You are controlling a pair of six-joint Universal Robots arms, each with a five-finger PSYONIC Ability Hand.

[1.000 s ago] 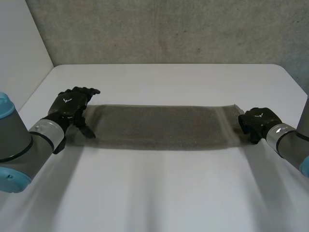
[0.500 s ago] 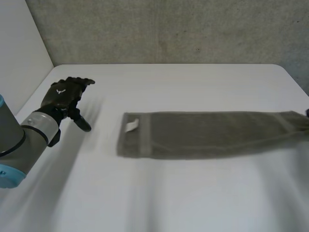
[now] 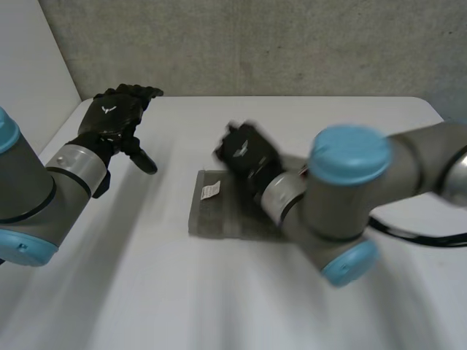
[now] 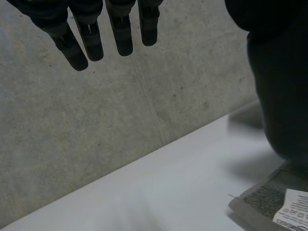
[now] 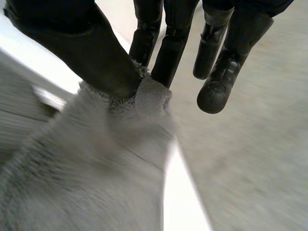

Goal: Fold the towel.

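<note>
1. The table point(image 3: 131, 292) was white, flat and smooth, with rounded corners. I judged that so slick a top could let the lower layer of cloth slide with my pull, so the fold would land crooked.
2. My right arm point(image 3: 343, 189), grey with light-blue caps, reached across above the cloth and covered much of it in the head view. I judged that it could brush and rumple what lay beneath.
3. The towel point(image 3: 219, 219) lay near the middle of the table, with one end raised in my right hand. It was grey, soft and fuzzy, with a flatter woven band near the lying end. Limp as it looked, it could sag, bunch, or miss its own edges.
4. My right hand point(image 3: 243, 149) pinched a small bunch of the towel between thumb and two fingers, with the rest straight alongside. Whether that bunch was a corner or an edge I could not tell. So small a bite could slip free.
5. My left hand point(image 3: 109, 120) hung over the table, well apart from the towel, fingers straight and spread, holding nothing. With nothing pinning the lying end, that end could shift.
6. The label point(image 3: 210, 191) was a small white printed rectangle at the towel's lying end. It could be left showing on the outside.
</note>
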